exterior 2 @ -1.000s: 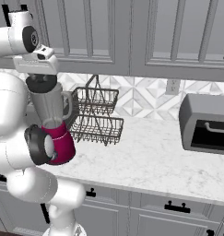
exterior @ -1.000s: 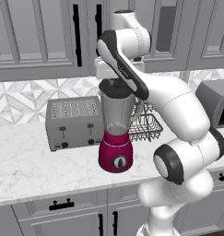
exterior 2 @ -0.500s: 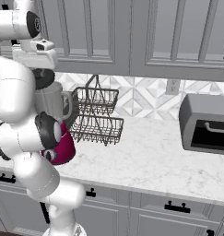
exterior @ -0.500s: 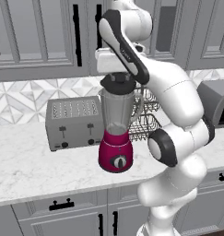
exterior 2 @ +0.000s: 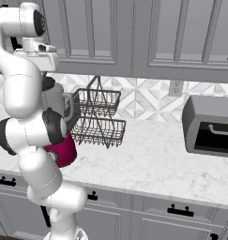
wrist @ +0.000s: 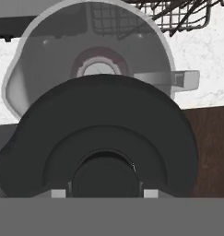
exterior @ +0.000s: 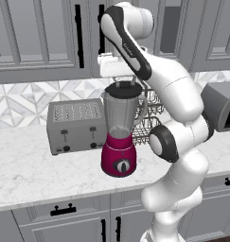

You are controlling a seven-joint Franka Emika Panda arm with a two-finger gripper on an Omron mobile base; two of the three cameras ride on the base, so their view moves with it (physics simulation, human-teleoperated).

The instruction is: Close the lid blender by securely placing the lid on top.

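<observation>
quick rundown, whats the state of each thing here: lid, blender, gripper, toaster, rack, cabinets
lid: held in the gripper above the jar, off centre from the rim, not seated
blender: upright on the counter, jar open and empty
gripper: shut on the lid's raised centre
toaster: upright, slots empty
wire rack: standing behind the blender, both tiers empty
upper cabinets: doors closed
</observation>
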